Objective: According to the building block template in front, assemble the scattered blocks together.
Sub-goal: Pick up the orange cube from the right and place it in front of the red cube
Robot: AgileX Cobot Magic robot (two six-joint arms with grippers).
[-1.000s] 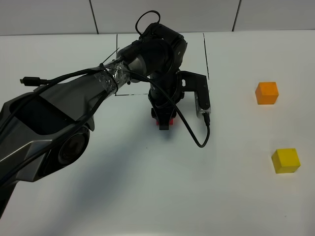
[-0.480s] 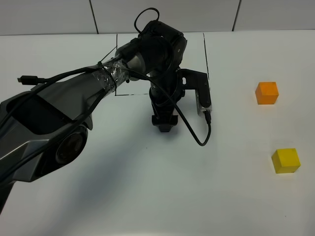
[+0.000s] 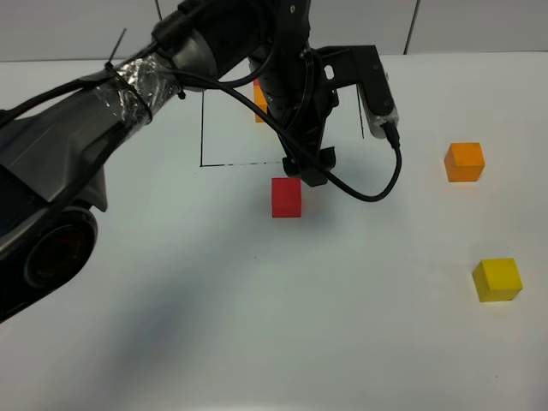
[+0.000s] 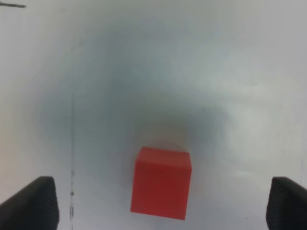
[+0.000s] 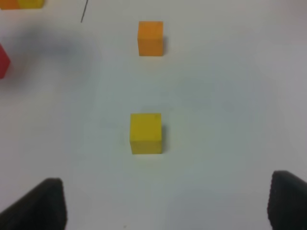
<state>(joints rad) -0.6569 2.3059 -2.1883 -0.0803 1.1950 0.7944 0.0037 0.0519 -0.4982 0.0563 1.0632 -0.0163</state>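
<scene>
While the left hand [image 3: 310,168] hangs well above the desk [image 3: 257,325] with its fingers spread wide and nothing between them, the red cube [image 3: 287,197] sits flat on the desk right below it, touching neither finger. It lies just outside the black line [image 3: 244,163] drawn on the desk. Behind the arm [image 3: 145,81], the template [image 3: 259,104] shows only as an orange sliver on the far side of that line. On the right, the orange cube [image 3: 464,162] and the yellow cube [image 3: 497,279] lie apart from each other and well away from the red cube. The right hand [image 5: 165,206] is likewise spread and empty, with the yellow cube in front of it and the orange cube beyond.
</scene>
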